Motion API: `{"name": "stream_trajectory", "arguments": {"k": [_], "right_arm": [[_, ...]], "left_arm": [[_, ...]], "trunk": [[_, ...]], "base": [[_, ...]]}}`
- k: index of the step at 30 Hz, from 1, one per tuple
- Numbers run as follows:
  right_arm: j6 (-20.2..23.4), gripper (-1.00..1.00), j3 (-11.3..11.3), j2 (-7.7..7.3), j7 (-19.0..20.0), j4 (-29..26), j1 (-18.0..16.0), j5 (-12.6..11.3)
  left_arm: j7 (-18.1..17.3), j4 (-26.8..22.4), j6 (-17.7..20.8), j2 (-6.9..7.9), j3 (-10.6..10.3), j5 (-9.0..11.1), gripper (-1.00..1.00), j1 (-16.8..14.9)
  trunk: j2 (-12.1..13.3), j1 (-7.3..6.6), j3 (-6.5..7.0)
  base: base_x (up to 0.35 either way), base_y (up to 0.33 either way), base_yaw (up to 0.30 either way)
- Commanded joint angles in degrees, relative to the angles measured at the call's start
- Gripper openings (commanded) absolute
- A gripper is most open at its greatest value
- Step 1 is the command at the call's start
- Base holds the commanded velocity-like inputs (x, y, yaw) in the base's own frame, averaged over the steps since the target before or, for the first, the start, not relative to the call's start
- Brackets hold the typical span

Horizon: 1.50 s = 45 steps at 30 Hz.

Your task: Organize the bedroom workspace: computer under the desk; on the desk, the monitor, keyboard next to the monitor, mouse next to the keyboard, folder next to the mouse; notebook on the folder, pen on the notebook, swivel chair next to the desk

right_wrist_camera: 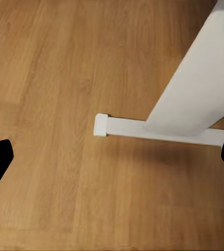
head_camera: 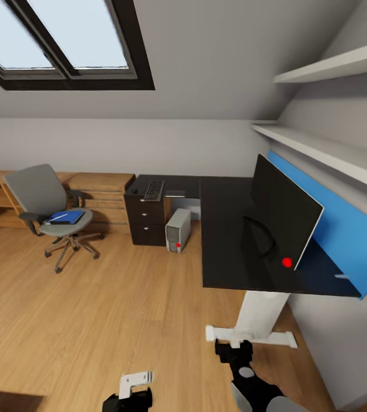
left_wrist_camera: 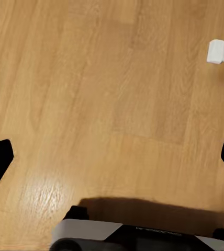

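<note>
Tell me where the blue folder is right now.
In the head view, the folder lies on the swivel chair's seat at left, away from the desk, in front of the wooden cabinet.

The mouse point(head_camera: 134, 189) (a dark speck beside the keyboard point(head_camera: 154, 190)) is too small to make out.

From the head I look down across the room toward the counter point(head_camera: 229, 240). Both wrist cameras face the floor point(left_wrist_camera: 112, 94) up close, and each catches the counter's white foot point(right_wrist_camera: 159, 130) that my head view shares.
</note>
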Motion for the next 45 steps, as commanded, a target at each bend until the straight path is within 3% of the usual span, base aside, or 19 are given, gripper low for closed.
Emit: {"name": "stream_trajectory", "arguments": {"k": [1, 4, 6, 9, 13, 15, 16, 21, 45], "right_arm": [[-2.3, 1.0, 0.5, -0.04, -0.2, 2.1, -0.1, 0.1], [-11.9, 1.0, 0.5, -0.26, 0.3, 8.0, 0.3, 0.7], [-14.2, 1.0, 0.5, -0.34, 0.4, 9.0, 1.0, 0.9], [-16.7, 1.0, 0.5, -0.41, 0.5, 10.0, 3.3, 1.1], [-18.2, 1.0, 0.5, -0.46, 0.6, 10.7, 5.6, 1.1], [-18.4, 1.0, 0.5, -0.44, 0.6, 10.7, 6.0, 1.1], [-19.4, 1.0, 0.4, -0.49, 0.6, 10.8, 6.9, 1.0], [-20.8, 1.0, 0.4, -0.48, 0.5, 10.9, 7.7, 1.0], [-20.9, 1.0, 0.5, -0.21, 0.6, 11.0, 8.2, 0.9]], "left_arm": [[0.4, 0.6, 0.1, 0.06, -0.1, 0.4, 1.0, 0.0], [0.4, 5.5, -0.4, 0.66, -0.1, 0.4, 1.0, 0.0], [0.3, 8.8, -1.4, 0.88, -0.1, 0.3, 1.0, 0.0], [0.3, 16.9, -6.9, 1.16, -0.2, 0.2, 1.0, 0.0], [0.2, 31.8, -20.6, 1.36, -0.2, 0.2, 1.0, 0.0], [0.1, 36.7, -25.2, 1.41, -0.2, 0.2, 1.0, 0.0], [-0.3, 42.7, -34.2, 1.38, -0.3, 0.2, 1.0, 0.0], [-0.4, 43.7, -36.1, 1.37, -0.3, 0.2, 1.0, 0.0], [-0.3, 45.9, -36.6, 1.17, -0.2, 0.4, 1.0, 0.0]], "trunk": [[-0.1, 0.06, -0.09], [-0.1, 0.06, -0.09], [-0.1, 0.06, -0.09], [-0.1, 0.06, -0.09], [-0.1, 0.06, -0.09], [-0.1, 0.06, -0.09], [-0.1, 0.06, -0.09], [-0.1, 0.06, -0.09], [-0.1, 0.06, 0.05]], "base": [[0.264, 0.24, 0.0], [0.259, 0.248, 0.0], [0.25, 0.258, 0.0], [0.245, 0.264, 0.0], [0.243, 0.267, 0.0], [0.242, 0.268, 0.0], [0.241, 0.269, -0.035], [0.241, 0.269, -0.038], [0.241, 0.27, -0.018]]}}
